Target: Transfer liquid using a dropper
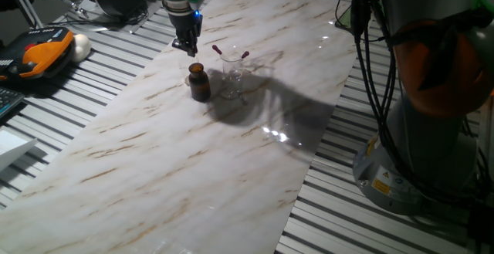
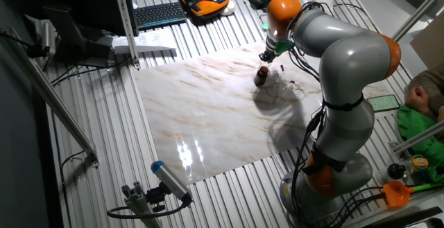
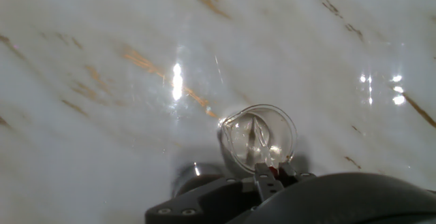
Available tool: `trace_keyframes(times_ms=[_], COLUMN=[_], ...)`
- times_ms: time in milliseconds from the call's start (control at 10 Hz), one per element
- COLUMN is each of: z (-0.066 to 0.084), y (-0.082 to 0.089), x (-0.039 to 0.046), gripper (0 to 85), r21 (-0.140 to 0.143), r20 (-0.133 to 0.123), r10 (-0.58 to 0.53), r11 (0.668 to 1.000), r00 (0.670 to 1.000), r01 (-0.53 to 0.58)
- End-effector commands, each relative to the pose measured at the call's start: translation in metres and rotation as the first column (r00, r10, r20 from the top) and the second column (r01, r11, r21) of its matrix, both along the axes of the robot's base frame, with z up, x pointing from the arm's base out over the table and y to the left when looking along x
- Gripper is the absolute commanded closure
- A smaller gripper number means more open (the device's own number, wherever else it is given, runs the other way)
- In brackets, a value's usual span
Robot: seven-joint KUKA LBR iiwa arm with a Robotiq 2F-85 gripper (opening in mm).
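Note:
My gripper (image 1: 189, 51) hangs above a small clear beaker behind a small brown bottle (image 1: 199, 82) on the marble board (image 1: 177, 169). Its fingers are shut on the red bulb of a dropper (image 3: 272, 171), which shows between the fingertips in the hand view; the thin clear tube below it is hard to make out. Right of the bottle stands a clear glass beaker (image 1: 233, 78) holding two more red-bulbed droppers (image 1: 217, 50). The hand view looks down into the small beaker behind the bottle. From the other fixed view the gripper (image 2: 266, 56) sits over the small beaker.
An orange and black handheld pendant (image 1: 35, 57) and a white object (image 1: 81, 45) lie on the slatted table left of the board. A keyboard (image 2: 158, 13) is further off. The robot's base (image 1: 417, 161) and cables stand at the right.

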State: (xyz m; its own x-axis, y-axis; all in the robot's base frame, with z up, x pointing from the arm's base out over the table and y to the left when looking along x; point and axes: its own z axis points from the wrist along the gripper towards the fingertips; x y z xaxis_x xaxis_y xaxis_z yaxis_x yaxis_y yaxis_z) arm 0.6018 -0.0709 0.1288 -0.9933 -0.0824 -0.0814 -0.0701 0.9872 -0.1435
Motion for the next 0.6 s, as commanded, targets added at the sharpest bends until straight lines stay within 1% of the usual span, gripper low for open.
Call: trace_keyframes(times_ms=[0,400,500], z=[-0.0009,-0.0011,-0.0013], y=[-0.0004,-0.0003,-0.0003], x=[0.0000,0.0000,-0.0001], gripper=[68.0,68.0,68.0], r21=[0.001,-0.012,-0.012], r20=[0.000,0.002,0.003], r10=[0.002,0.002,0.001], r11=[1.000,1.000,1.000], r00=[1.000,1.000,1.000], r01=[-0.002,-0.002,-0.001])
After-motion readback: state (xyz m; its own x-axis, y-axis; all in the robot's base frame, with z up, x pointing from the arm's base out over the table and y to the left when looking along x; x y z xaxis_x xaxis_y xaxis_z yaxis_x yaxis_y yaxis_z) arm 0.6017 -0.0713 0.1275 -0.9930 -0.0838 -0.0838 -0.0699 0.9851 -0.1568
